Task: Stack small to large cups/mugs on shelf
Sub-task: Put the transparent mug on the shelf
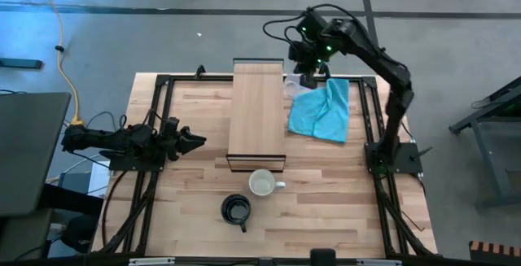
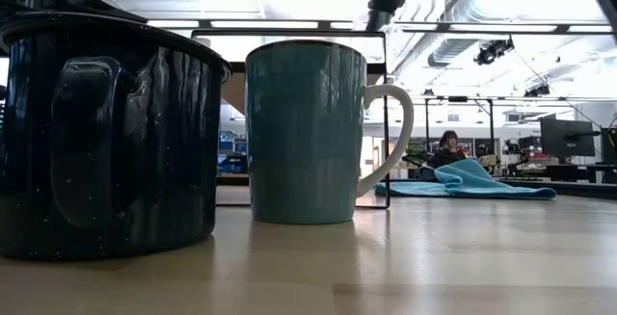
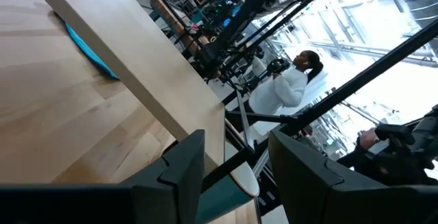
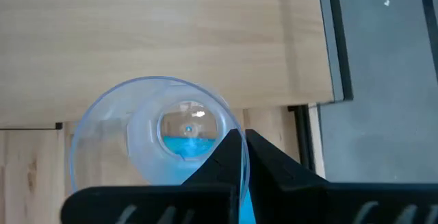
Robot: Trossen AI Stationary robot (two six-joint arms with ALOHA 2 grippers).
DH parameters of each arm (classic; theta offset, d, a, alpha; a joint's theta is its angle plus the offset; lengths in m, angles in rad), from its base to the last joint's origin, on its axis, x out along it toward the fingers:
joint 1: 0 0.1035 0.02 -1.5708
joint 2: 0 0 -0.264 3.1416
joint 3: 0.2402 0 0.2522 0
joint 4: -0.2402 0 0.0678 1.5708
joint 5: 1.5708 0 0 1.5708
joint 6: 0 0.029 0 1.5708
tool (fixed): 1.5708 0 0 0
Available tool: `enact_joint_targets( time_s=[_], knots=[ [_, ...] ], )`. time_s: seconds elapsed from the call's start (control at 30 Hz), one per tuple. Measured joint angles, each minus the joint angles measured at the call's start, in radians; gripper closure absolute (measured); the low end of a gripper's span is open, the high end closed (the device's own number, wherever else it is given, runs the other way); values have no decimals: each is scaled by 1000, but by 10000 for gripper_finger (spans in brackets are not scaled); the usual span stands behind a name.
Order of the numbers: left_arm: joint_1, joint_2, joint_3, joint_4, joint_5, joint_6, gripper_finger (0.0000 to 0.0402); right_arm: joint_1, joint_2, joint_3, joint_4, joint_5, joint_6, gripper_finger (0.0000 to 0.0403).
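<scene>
The right claw (image 4: pixel 243 157) is pinching the rim of the glass (image 4: pixel 154 138) with closed fingers beside the shelf (image 1: pixel 257 110), likely for placing it first, while the left claw (image 1: pixel 194 141) is waiting half-open over the bench (image 1: pixel 326 209)

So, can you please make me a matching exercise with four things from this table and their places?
Things:
1. white mug
2. black mug
3. glass cup
4. turquoise cloth

Places:
a. pinched at its rim by the right gripper, beside the shelf's far end
b. just in front of the shelf's near end
c. to the right of the shelf
d. nearest the table's front edge

Pairs: 1-b, 2-d, 3-a, 4-c
</scene>
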Motion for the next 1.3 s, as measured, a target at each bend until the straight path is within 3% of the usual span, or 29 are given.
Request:
enact_joint_targets(
  time_s=[0.1, 0.27, 0.77, 1.3],
  knots=[
    [0, 0, 0, 0, 0, 0, 250, -6, 74, 89, -24, -13, -25, 403],
    [0, 0, 0, 0, 0, 0, 250, -18, 94, 26, 38, -46, -22, 403],
    [0, 0, 0, 1, -14, 8, 250, -17, 136, 35, 218, -77, 119, 403],
    [0, 0, 0, 1, -15, 8, 250, -2, 157, 34, 392, 0, 223, 403]
  ],
)
